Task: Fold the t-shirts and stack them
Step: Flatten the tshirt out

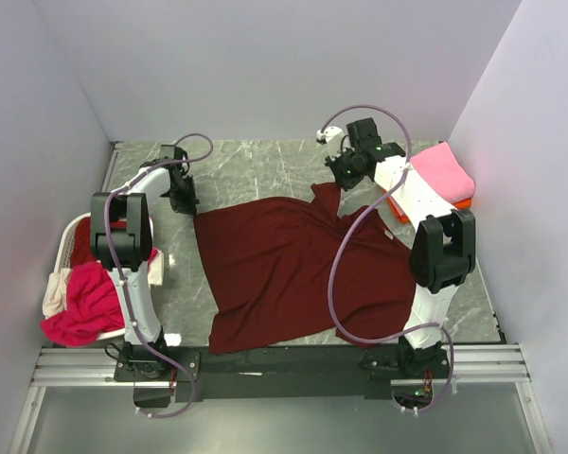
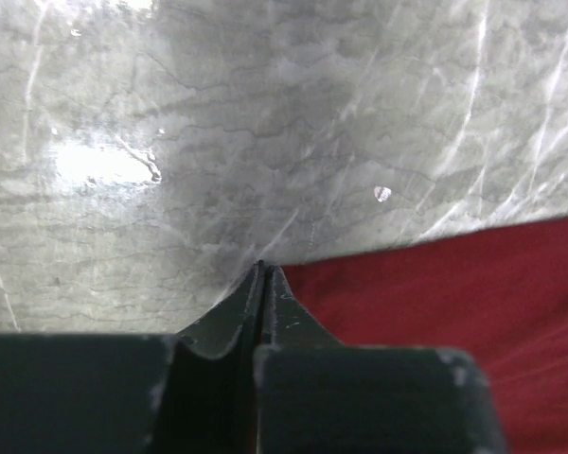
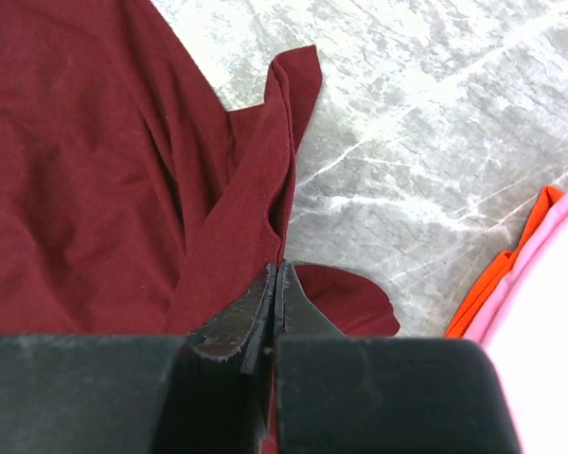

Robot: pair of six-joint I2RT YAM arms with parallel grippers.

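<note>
Since the maroon shirt (image 1: pixel 293 270) is the big one here, I'll start with it. It's spread mostly flat over the middle of the table (image 1: pixel 256 165), a bit rumpled, with its near hem down by the edge where the arms are bolted.

Its far right corner is pulled up into a ridge, and the right claw (image 1: pixel 346 170) sits right on that corner. On the right wrist cam the fingers (image 3: pixel 241 317) are pressed together with a fold of the maroon shirt running straight up into them, so that claw is clamped on the cloth. A bit more of the shirt bulges out just right of the tips.

The left claw (image 1: pixel 182 196) is at the shirt's far left corner. Its wrist cam shows the jaws closed all the way, tips down at the marble, with the maroon edge coming right up against the right-hand finger. Whether it's actually pinched any fabric, I honestly can't tell from that angle. It might only be touching the corner.

Off to the right of the maroon shirt there's a folded pink shirt (image 1: pixel 443 170) lying on an orange shirt (image 1: pixel 463 203), with bare marble between them and the maroon one.

Off to its left is the white basket (image 1: pixel 64 244). A magenta shirt (image 1: pixel 80 307) is slung over the basket's near rim, and a cream shirt (image 1: pixel 52 293) hangs just beside that, on the side away from the maroon shirt.
</note>
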